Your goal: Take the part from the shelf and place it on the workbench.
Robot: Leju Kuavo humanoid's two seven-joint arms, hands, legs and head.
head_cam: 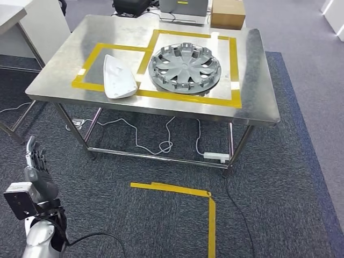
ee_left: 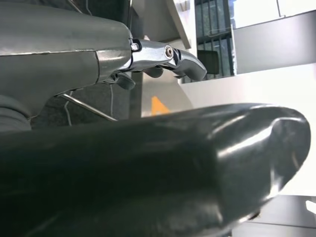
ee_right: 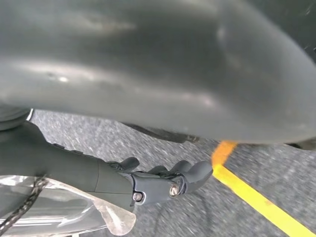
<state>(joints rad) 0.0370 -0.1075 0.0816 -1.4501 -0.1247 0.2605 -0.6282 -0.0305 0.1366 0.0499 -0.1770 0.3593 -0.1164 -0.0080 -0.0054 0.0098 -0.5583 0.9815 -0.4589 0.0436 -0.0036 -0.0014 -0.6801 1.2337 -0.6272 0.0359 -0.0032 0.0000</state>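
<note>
We're seeing both parts on the workbench (head_cam: 259, 91) already: white part (head_cam: 117, 78) left, hubcap (head_cam: 184, 68) right. Left hand (head_cam: 38, 172) and right hand (ee_right: 164, 182) hanging released, holding nothing; task prob. done.

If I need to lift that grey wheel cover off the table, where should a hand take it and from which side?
Take the wheel cover by its near rim, coming from the robot's side of the table. It lies flat with the rim raised and clips standing up, so fingers could likely hook there. The white panel crowds its left side.
</note>
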